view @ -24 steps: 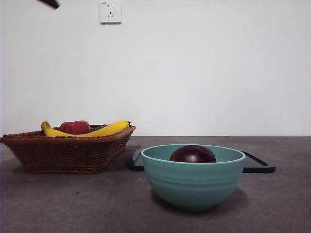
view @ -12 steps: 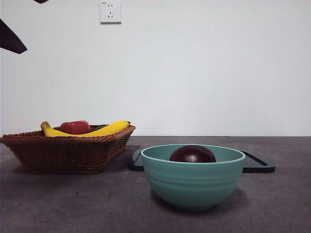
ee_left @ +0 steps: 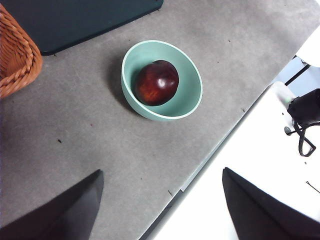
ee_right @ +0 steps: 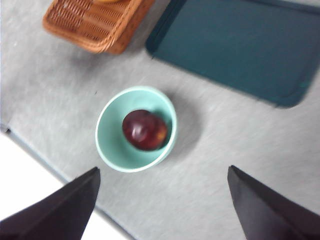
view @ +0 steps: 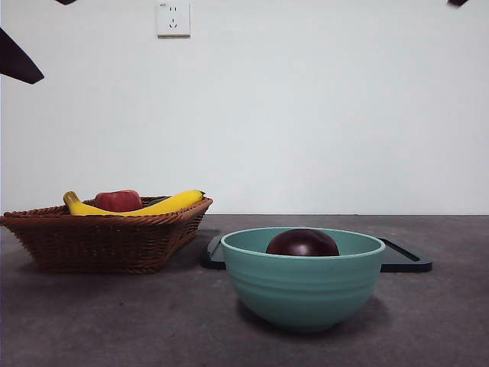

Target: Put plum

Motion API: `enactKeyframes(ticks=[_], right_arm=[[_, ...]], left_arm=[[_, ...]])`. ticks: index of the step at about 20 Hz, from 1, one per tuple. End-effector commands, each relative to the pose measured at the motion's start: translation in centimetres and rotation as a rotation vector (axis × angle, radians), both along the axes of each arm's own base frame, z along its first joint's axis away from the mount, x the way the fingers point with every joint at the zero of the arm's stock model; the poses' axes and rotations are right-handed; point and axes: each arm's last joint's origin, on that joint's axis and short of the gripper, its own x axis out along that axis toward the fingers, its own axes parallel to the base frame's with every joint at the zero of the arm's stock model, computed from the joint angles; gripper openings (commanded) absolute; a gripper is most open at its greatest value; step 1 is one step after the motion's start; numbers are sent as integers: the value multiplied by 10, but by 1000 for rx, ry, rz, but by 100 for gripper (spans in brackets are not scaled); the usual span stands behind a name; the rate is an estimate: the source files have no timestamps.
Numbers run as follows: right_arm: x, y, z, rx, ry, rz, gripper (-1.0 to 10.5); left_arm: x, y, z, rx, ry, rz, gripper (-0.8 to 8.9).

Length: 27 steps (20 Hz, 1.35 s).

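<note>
In the front view the bowl (view: pixel 302 284) wall hides the lower part of the plum (view: pixel 302 242), and the bowl covers the middle of the tray (view: pixel 406 258) behind it. The basket (view: pixel 103 237) rim hides the lower parts of the banana (view: pixel 172 203) and apple (view: pixel 118 200). The right wrist view is blurred throughout, and both wrist views cut the basket at the edge.

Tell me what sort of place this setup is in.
Most likely a lab or test bench staged as a kitchen table, not a real kitchen: a bare white wall with one power socket, a grey mat on a white table, and props only: a wicker basket of fruit, a teal bowl holding the plum.
</note>
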Motion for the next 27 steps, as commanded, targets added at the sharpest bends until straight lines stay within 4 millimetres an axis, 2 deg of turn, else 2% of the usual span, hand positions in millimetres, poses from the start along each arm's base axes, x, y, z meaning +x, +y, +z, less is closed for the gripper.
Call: enactKeyframes(ticks=[1, 6, 10, 12, 15, 18, 22, 27], right_arm=[[10, 12, -24, 30, 80, -6, 409], [29, 39, -68, 15, 120, 8, 408], [45, 58, -87, -57, 121, 1, 406], [53, 67, -97, -84, 121, 1, 329], [62, 77, -111, -125, 124, -3, 313], [70, 83, -122, -142, 138, -26, 224], [74, 90, -132, -149, 151, -15, 170], [77, 92, -136, -147, 151, -11, 23]], left_arm=[[1, -1, 3, -10, -11, -4, 374], [1, -1, 3, -10, -11, -4, 374], [1, -1, 3, -10, -11, -5, 374], [1, -1, 3, -10, -11, -4, 374], [1, -1, 3, -10, -11, -5, 374], [1, -1, 3, -10, -11, -5, 374], [1, -1, 3, -10, -12, -5, 374], [1, -1, 3, -10, -12, -5, 374]])
